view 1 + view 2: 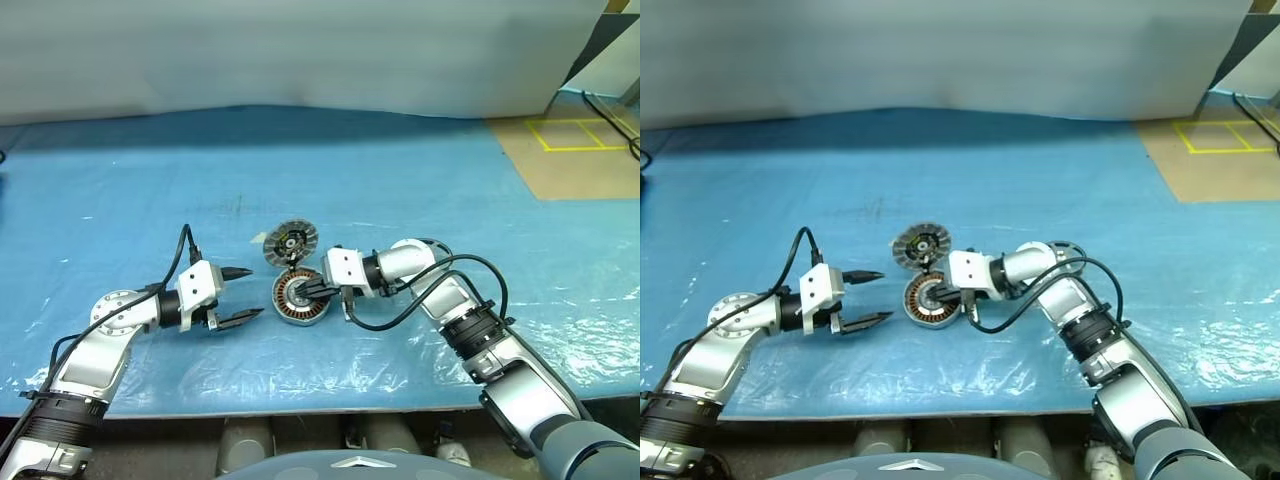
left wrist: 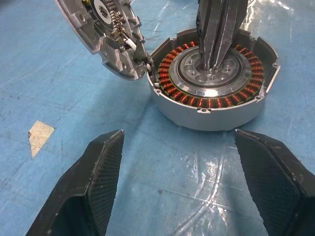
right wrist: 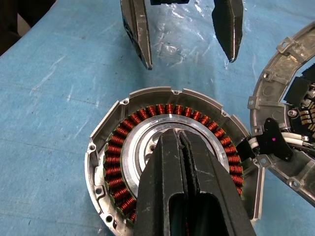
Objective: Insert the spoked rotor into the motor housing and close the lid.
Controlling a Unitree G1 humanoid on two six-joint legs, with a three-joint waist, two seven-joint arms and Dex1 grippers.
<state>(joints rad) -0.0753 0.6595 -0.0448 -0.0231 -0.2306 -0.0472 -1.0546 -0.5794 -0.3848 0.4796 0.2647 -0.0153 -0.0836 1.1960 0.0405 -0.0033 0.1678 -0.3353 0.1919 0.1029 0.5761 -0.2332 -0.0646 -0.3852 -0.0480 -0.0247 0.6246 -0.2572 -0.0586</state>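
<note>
I see the housing [image 1: 300, 297] lying flat on the blue-covered table [image 1: 420, 180], copper windings facing up around a pale hub. My right end effector [image 1: 312, 291] is pressed fully together, its two black fingers side by side with tips down in the hub's centre; I cannot tell whether anything is pinched between them. My left end effector [image 1: 243, 293] sits just beside the housing on its left, fingers spread wide with nothing between them, pointing toward it without touching. The lid [image 1: 290, 243] lies just behind the housing, edge touching its rim, tilted, joined to it by pale wires. In the left wrist view a small pale scrap [image 2: 40, 135] lies on the table nearby.
</note>
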